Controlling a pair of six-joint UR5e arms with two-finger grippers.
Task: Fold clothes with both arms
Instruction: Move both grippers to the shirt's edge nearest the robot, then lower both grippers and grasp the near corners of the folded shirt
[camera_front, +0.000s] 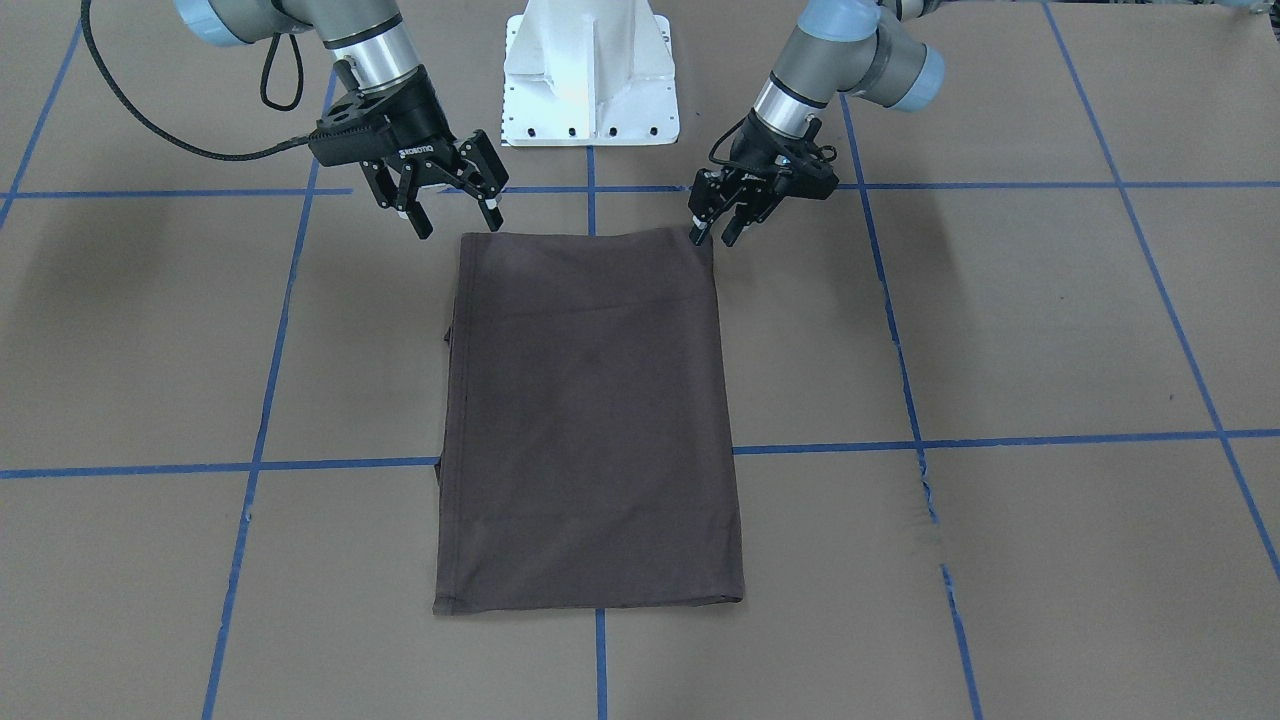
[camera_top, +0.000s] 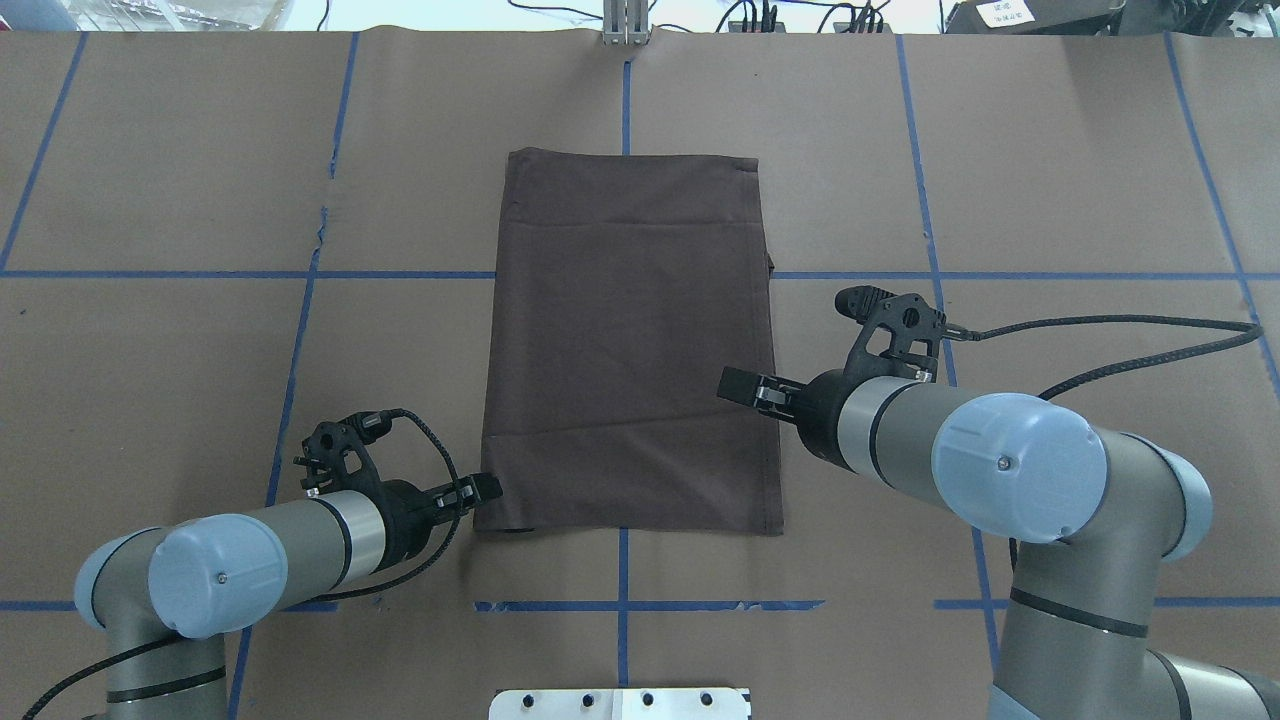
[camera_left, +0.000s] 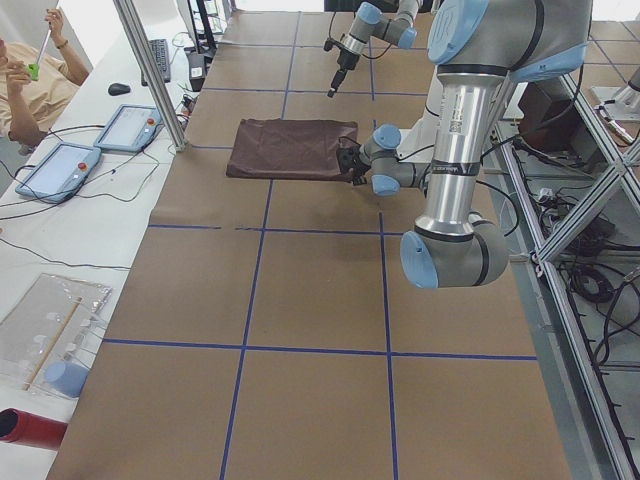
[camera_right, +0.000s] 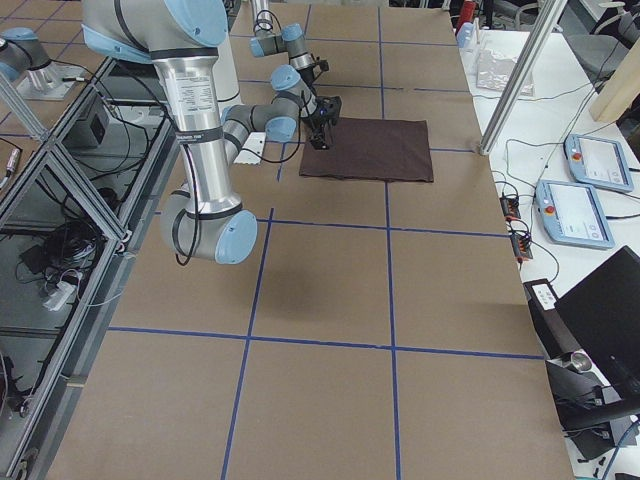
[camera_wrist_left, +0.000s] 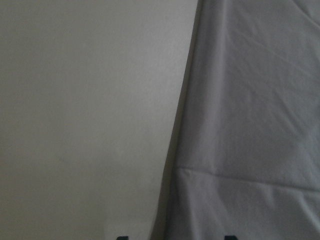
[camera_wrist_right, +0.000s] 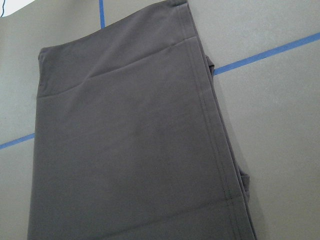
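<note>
"ROBOTIQ" on the right claw (camera_front: 455, 208)

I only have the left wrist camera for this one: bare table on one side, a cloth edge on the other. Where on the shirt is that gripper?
Observer: The left gripper is at the T-shirt's corner nearest the robot, on the robot's left, with its jaws open.
Operator: Is the shirt spread out or folded?
Observer: It is folded into a long rectangle lying flat. The overhead view shows no collar.
Operator: And the other arm?
Observer: The right gripper is open and holds nothing. It is by the other near corner and looks raised off the table.
</note>
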